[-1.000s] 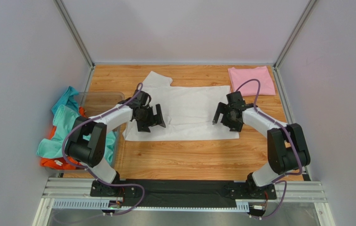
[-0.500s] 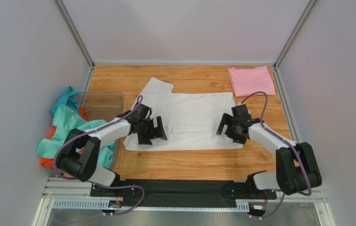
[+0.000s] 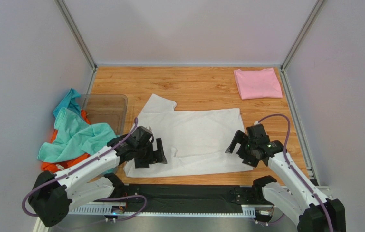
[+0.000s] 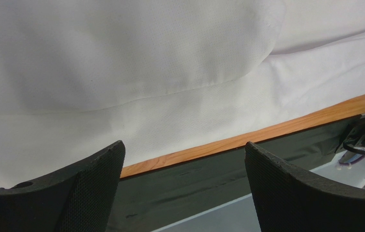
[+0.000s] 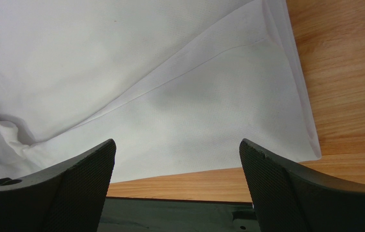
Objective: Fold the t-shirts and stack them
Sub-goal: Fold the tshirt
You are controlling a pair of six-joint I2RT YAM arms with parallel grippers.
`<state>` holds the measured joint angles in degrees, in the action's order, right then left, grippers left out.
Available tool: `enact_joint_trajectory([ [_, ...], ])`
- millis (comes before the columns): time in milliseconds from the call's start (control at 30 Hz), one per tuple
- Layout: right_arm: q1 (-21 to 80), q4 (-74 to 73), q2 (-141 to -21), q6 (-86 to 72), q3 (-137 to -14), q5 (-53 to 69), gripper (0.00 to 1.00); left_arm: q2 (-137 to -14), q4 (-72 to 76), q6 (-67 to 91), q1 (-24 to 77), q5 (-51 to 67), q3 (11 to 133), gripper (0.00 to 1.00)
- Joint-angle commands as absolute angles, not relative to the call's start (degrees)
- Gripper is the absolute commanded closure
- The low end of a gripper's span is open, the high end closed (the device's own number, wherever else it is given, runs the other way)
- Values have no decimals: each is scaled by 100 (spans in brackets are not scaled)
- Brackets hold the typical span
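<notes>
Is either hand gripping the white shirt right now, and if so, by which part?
Nothing is held. The left hand and the right hand are both open and empty, over the near edge of the white t-shirt.

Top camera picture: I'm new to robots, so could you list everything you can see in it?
white t-shirt: one, white, spread flat on the near middle of the table
pink t-shirt: one, pale pink, folded, far right corner
teal t-shirts: one or two, hard to tell, teal, heaped at the left edge, partly over the bin
orange t-shirt: one, orange, under the teal heap
bin: one, clear plastic, left side of the table
table: one, light wood
left tool: one, black, open, over the white t-shirt's near left corner
right tool: one, black, open, over its near right corner
</notes>
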<state>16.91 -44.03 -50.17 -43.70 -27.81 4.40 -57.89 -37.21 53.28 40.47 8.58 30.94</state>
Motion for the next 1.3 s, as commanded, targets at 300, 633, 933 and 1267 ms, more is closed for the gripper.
enact_joint_trajectory([
  [300, 1740, -5186, -4448, -3894, -5132, -1800, 0, -6213, -4895, 4237, 4026, -1791, 6237, 0],
  [633, 1723, -4843, -4886, -3595, -5432, -2012, 0, -7661, -3279, 2970, 2086, -45, 6872, 0],
  [933, 1731, -4633, -5212, -3173, -4993, -1714, 0, -10501, -3252, 2759, 1240, 1290, 9060, 5],
  [1267, 1723, -4342, -5616, -3015, -4614, -1556, 0, -12857, -3936, 2830, 870, 1891, 11581, 7],
])
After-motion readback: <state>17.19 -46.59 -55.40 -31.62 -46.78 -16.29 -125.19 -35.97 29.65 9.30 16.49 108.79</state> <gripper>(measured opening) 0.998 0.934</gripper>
